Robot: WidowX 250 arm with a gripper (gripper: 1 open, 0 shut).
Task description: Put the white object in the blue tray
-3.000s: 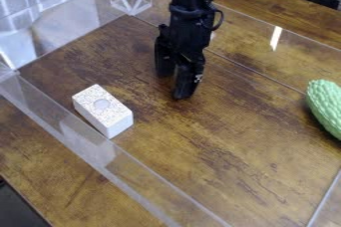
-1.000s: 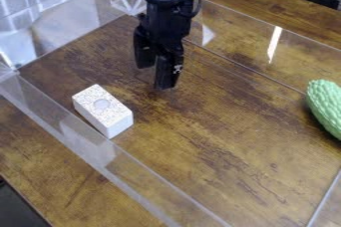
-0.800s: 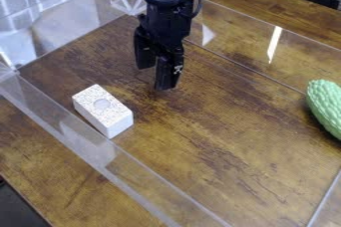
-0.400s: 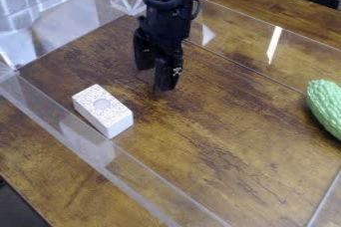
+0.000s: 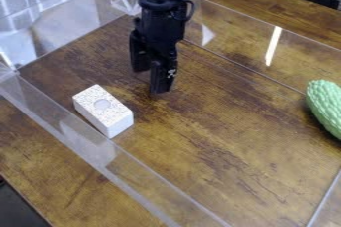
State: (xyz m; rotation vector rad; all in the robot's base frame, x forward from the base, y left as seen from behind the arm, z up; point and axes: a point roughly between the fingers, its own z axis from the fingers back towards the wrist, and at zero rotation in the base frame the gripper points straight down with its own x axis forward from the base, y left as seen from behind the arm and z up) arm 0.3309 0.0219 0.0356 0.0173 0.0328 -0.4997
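Note:
The white object is a small brick-shaped block with a speckled top and a faint round mark, lying on the wooden tabletop at the left. My gripper hangs pointing straight down just above the table, up and to the right of the block and apart from it. Its black fingers stand open with nothing between them. The blue tray is out of view.
A green bumpy oval object lies at the right edge. Clear upright panels stand as low walls on the wooden table, along the left and back. Grey tiled wall shows at the top left.
Over three seconds the gripper has moved left, toward the white block's side; in the last second it only crept slightly left. The block and green object have stayed put.

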